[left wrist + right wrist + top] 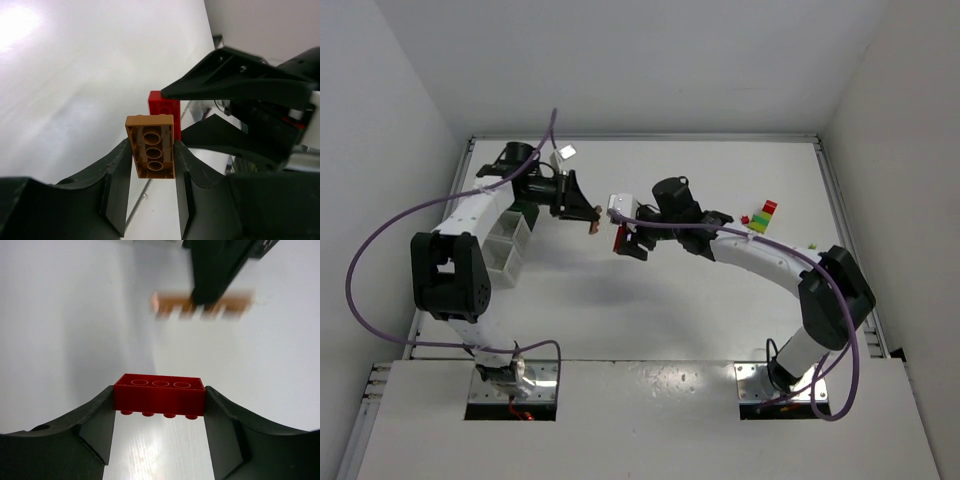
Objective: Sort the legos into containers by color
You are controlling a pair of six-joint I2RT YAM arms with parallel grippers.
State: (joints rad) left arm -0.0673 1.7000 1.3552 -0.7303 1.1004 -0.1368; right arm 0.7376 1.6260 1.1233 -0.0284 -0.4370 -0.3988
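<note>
1. Tan brick [151, 146] is pinched across its width by the left gripper [152, 150], with its hollow underside turned to the wrist camera.
2. A red brick [160, 394] is clamped end to end between the fingers of the right gripper [160, 401].
3. Both bricks are held in the air over the middle of the table [720, 160], near each other but apart.
4. Step judged: two colours are in hand separately, and delivery is not yet begun.
5. The bins [505, 255] are seen at the left edge, beside the left arm.
6. Next move, as judged: each brick is to be carried over its own bin and released. The arms are close, so one should be moved at a time.
7. A stack of bricks [766, 214] in red, yellow and green is noted at the right, unsorted.
</note>
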